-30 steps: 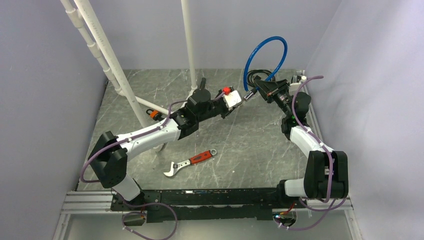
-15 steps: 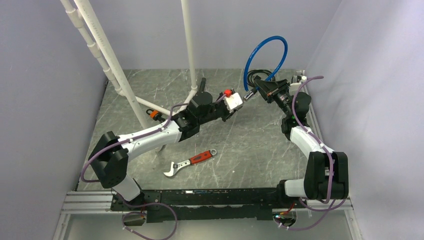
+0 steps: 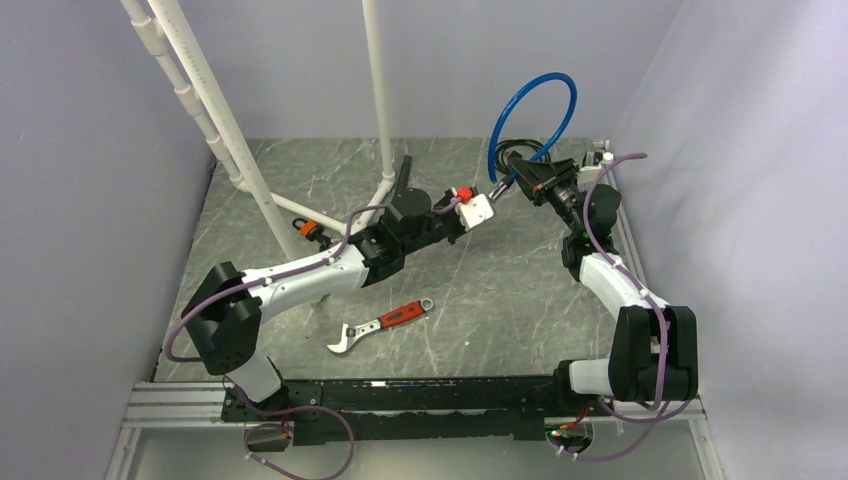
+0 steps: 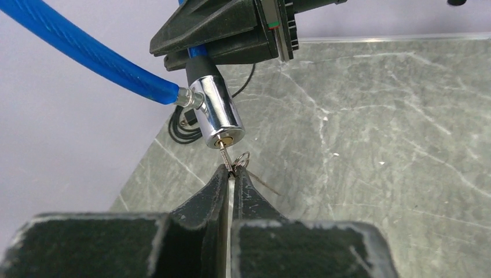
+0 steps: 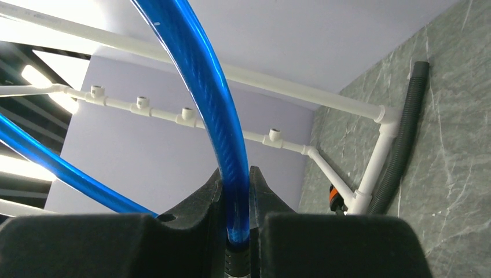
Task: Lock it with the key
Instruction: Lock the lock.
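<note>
The cable lock is a blue cable loop (image 3: 533, 92) ending in a chrome cylinder (image 4: 217, 113). My right gripper (image 5: 237, 174) is shut on the blue cable (image 5: 217, 98) and holds the lock raised above the back of the table, just right of centre. The key (image 4: 227, 157) sticks out of the cylinder's brass keyhole, with its ring (image 4: 243, 157) hanging beside it. My left gripper (image 4: 231, 172) is shut on the key's head, just below the cylinder. In the top view the left gripper (image 3: 487, 199) meets the right gripper (image 3: 518, 181) at the cylinder.
A red-handled wrench (image 3: 380, 323) lies on the grey marble table (image 3: 500, 300) in front of the left arm. White pipes (image 3: 380, 90) with an orange valve (image 3: 308, 229) stand at the back left. A black cable coil (image 3: 512, 152) and a corrugated hose (image 5: 399, 156) lie near the back.
My left gripper has closed its jaws on the key. The right arm has held still.
</note>
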### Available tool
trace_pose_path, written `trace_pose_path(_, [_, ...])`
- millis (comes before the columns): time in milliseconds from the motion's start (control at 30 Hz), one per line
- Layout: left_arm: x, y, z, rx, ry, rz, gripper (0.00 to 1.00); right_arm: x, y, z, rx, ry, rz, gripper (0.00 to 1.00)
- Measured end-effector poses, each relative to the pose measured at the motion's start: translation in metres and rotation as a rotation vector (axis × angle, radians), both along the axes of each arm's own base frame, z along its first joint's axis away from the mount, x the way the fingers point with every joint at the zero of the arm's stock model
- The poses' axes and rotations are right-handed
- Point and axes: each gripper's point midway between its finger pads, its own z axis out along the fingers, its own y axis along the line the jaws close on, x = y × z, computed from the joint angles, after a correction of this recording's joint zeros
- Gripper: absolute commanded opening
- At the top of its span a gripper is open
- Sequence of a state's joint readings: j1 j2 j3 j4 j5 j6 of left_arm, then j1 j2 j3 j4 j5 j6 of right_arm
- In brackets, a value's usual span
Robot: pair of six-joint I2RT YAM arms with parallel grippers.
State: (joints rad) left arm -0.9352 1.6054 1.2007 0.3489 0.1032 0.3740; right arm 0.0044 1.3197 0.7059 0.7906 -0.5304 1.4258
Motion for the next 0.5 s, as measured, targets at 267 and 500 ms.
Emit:
trace_pose_path(267, [0.004,0.004,0.0,0.127,-0.18,0.021,0.0,0.001,-0.001,-0.005,0.009,0.036,-0.015,0.0])
trace_pose_path(500, [-0.001,0.005,-0.014,0.329,-0.479,-0.005,0.02,0.0,0.005,-0.012,0.008,0.07,-0.002,0.0])
